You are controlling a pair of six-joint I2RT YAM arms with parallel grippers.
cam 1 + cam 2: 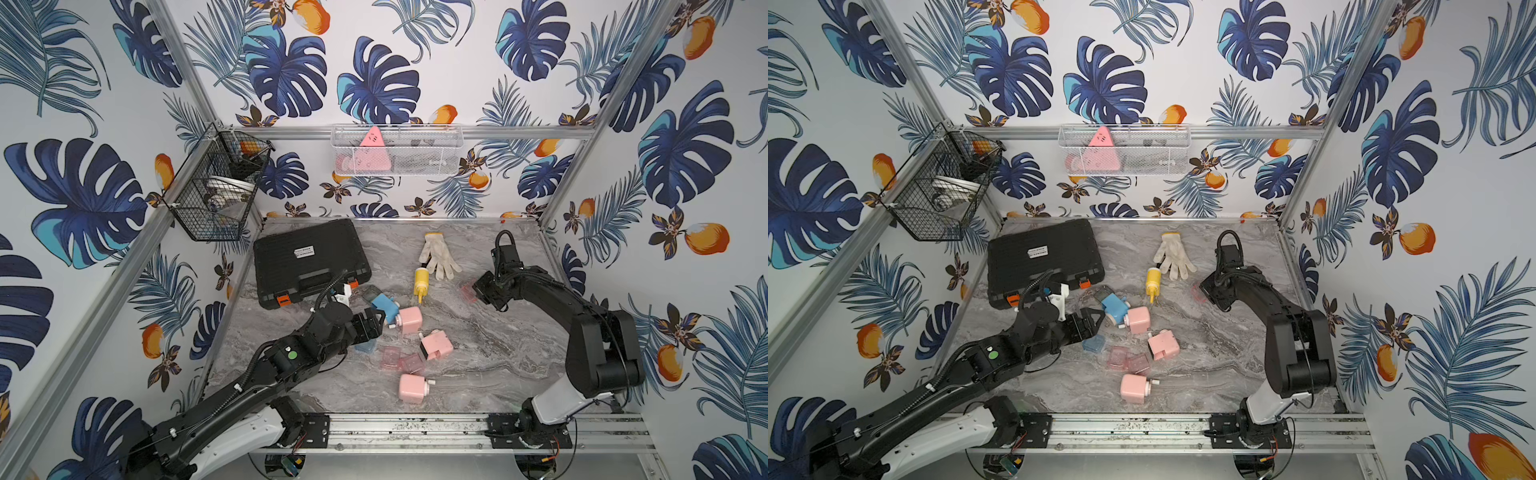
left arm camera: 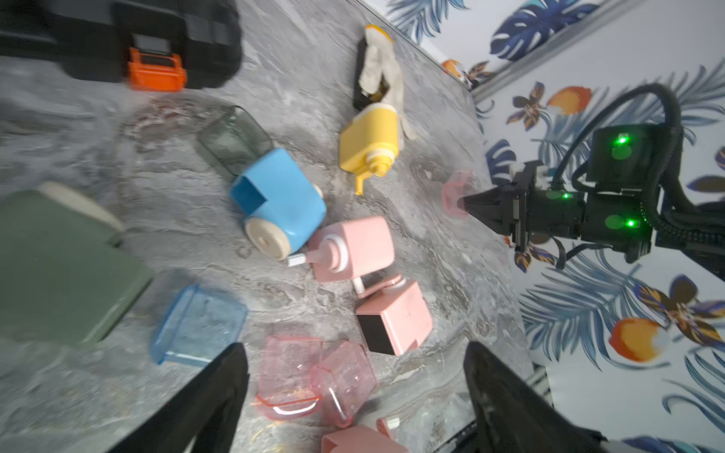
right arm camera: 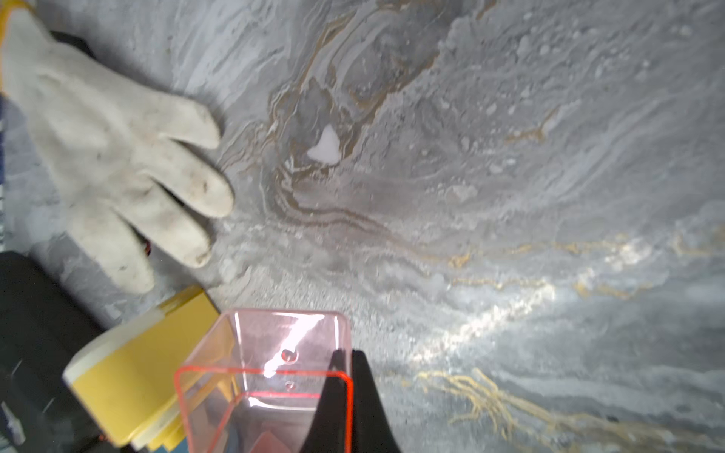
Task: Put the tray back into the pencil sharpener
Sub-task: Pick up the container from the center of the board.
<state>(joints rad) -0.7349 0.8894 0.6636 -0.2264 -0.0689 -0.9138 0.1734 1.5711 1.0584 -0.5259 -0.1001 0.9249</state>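
My right gripper (image 1: 478, 291) (image 3: 349, 355) is shut on one side wall of a clear pink tray (image 3: 274, 353) (image 1: 468, 292), held just above the table beside the yellow sharpener (image 1: 420, 282). Three pink pencil sharpeners (image 1: 407, 319) (image 1: 435, 345) (image 1: 411, 387) lie at mid table. The middle one shows a dark empty slot (image 2: 372, 333). A blue sharpener (image 1: 384, 307) lies beside them. Two more pink trays (image 1: 390, 358) (image 1: 412, 363) and a blue tray (image 1: 1093, 344) lie loose. My left gripper (image 1: 374, 324) (image 2: 355, 349) hangs open above the loose trays, holding nothing.
A black case (image 1: 309, 262) with orange latches lies at the back left. A white glove (image 1: 438, 255) lies at the back. A smoky clear tray (image 2: 233, 141) lies behind the blue sharpener. A green block (image 2: 59, 266) shows in the left wrist view. Wire baskets (image 1: 397, 151) hang on the walls.
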